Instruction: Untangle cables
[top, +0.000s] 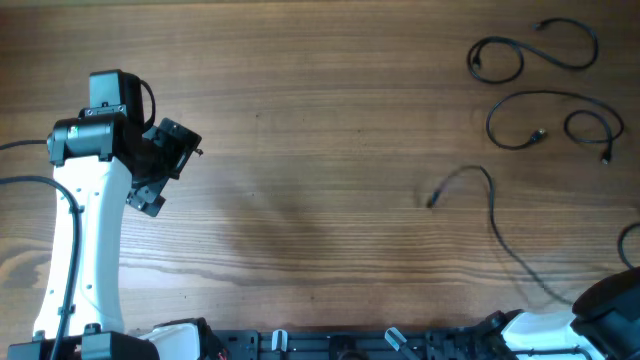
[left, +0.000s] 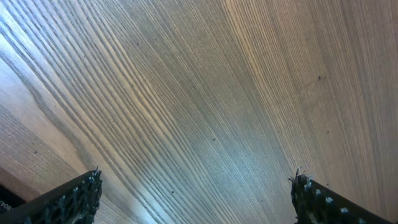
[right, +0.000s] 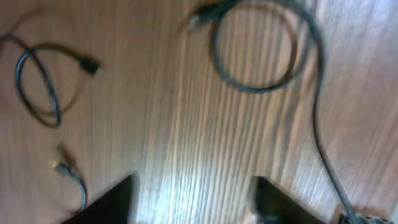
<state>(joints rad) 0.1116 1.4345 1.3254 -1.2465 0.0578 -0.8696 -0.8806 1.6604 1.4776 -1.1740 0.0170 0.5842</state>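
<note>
We're looking at a wood-grain table (top: 320, 120), w/ separate cables (top: 539, 135) lying far right. L gripper (left: 196, 179) & R gripper (right: 193, 180) are both gaping wide, holding nothing.

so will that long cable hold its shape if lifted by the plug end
Probably not: the long cable is thin and lies in loose curves on the table, so it would likely droop and trail. It looks light; the small plug end might slip from a loose pinch.
</note>
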